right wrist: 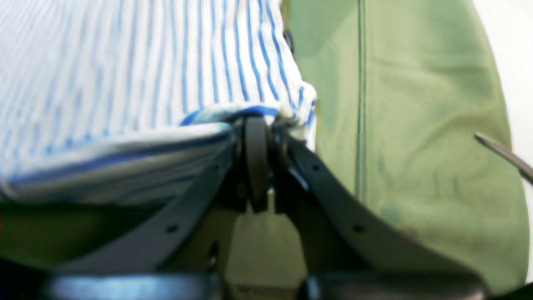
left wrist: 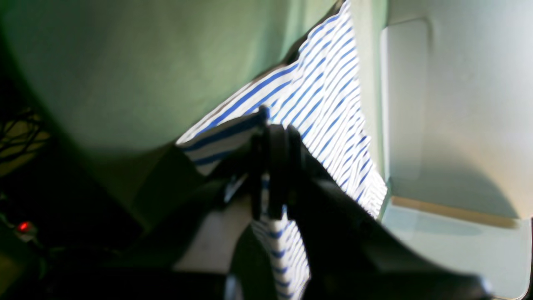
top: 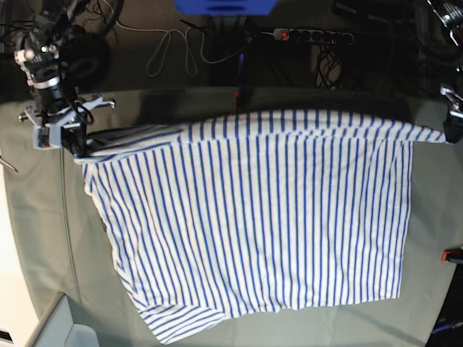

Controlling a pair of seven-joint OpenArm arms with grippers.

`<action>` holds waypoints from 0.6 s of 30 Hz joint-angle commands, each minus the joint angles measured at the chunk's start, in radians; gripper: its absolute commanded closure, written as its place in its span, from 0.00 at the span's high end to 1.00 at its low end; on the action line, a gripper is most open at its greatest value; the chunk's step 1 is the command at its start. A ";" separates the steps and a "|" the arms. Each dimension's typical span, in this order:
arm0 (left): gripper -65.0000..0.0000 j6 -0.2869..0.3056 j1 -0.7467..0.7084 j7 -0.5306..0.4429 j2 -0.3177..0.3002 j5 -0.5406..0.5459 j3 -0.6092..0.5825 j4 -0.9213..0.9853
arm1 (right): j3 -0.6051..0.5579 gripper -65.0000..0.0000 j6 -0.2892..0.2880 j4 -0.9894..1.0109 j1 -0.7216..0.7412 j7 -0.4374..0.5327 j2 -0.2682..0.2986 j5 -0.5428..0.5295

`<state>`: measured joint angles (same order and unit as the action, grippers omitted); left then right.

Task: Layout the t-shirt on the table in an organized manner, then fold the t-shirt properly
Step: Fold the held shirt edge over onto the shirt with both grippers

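The white t-shirt with thin blue stripes is held up along its far edge and stretched between my two grippers, its lower part lying on the pale green table. In the base view my right gripper is at the left and is shut on one shirt corner. My left gripper is at the right edge and is shut on the other corner. The right wrist view shows the right gripper pinching bunched shirt cloth. The left wrist view shows the left gripper clamped on the shirt.
A red clamp sits at the table's right edge and another at the far edge. Cables and a power strip lie beyond the table. A pale box stands at the near left corner.
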<state>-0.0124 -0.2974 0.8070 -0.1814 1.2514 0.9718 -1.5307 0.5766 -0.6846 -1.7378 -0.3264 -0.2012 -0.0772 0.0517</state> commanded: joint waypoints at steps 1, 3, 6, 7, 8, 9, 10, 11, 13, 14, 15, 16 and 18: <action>0.00 0.007 0.033 -0.010 -0.025 0.008 -0.011 -0.017 | 0.000 0.00 -0.014 -0.001 0.031 0.038 0.009 0.003; 0.00 0.007 0.070 -0.010 -0.042 -0.040 -0.032 -0.018 | 0.000 0.00 -0.014 0.037 0.077 0.038 0.009 0.047; 0.00 0.007 0.132 -0.010 -0.045 -0.128 -0.069 -0.017 | 0.003 0.00 -0.014 0.095 0.148 0.038 0.011 0.089; 0.00 0.007 0.148 -0.010 -0.043 -0.152 -0.073 -0.017 | 0.004 0.00 -0.014 0.108 0.168 0.038 0.014 0.092; 0.00 0.009 0.162 -0.010 -0.042 -0.175 -0.075 -0.017 | 0.004 0.00 -0.014 0.118 0.186 0.038 0.015 0.095; 0.00 0.009 0.175 -0.010 -0.042 -0.193 -0.077 -0.015 | 0.004 0.00 -0.014 0.131 0.207 0.038 0.015 0.095; 0.00 0.010 0.189 -0.010 -0.040 -0.210 -0.077 -0.008 | 0.004 0.00 -0.014 0.141 0.226 0.038 0.020 0.095; 0.00 0.012 0.205 -0.010 -0.040 -0.221 -0.077 0.009 | 0.001 0.00 -0.014 0.152 0.252 0.038 0.030 0.095; 0.00 0.012 0.235 -0.010 -0.045 -0.233 -0.077 0.060 | 0.000 0.00 -0.014 0.193 0.300 0.038 0.035 0.095; 0.00 0.012 0.244 -0.010 -0.048 -0.233 -0.077 0.089 | 0.000 0.00 -0.014 0.215 0.321 0.038 0.037 0.096; 0.00 0.012 0.254 -0.010 -0.050 -0.233 -0.077 0.120 | 0.000 0.00 -0.014 0.235 0.341 0.038 0.041 0.096; 0.00 0.012 0.266 -0.010 -0.050 -0.232 -0.077 0.149 | 0.000 0.00 -0.014 0.259 0.358 0.038 0.043 0.096; 0.00 0.012 0.289 -0.010 -0.050 -0.232 -0.077 0.190 | 0.001 0.00 -0.014 0.296 0.387 0.038 0.043 0.096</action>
<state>-0.0109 -0.0219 0.8074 -0.2127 1.0027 0.8917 -1.3216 0.5747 -0.6853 -1.4246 0.0483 -0.1890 -0.0444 0.1608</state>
